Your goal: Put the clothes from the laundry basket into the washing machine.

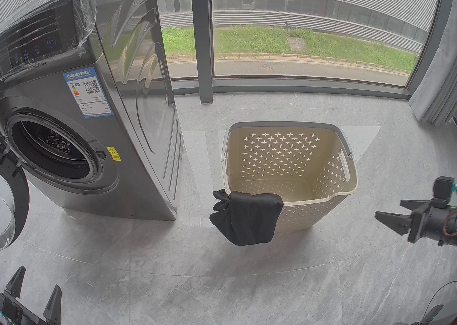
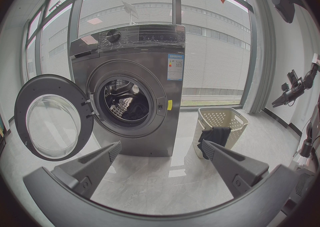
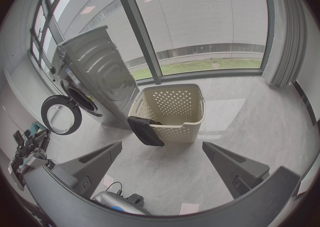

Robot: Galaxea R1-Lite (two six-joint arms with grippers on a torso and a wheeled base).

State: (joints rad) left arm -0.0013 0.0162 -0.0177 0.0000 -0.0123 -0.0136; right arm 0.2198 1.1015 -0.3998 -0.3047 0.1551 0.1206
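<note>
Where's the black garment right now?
In the head view, the black garment hangs over the near rim of the laundry basket, at the corner toward the washing machine.

Dark grey wedge fingers [image 2: 233,167], seemingly ribbed inside.

Left gripper [image 1: 38,279] and right gripper [image 1: 390,210] well apart (jaws spread, empty).

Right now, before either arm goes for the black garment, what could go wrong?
1. The black garment hangs mostly outside the basket rim; a shallow pinch could drop it on the floor.
2. Pulling it may drag or tip the basket.
3. The open door stands near the left gripper; a careless swing might clip it.
</note>
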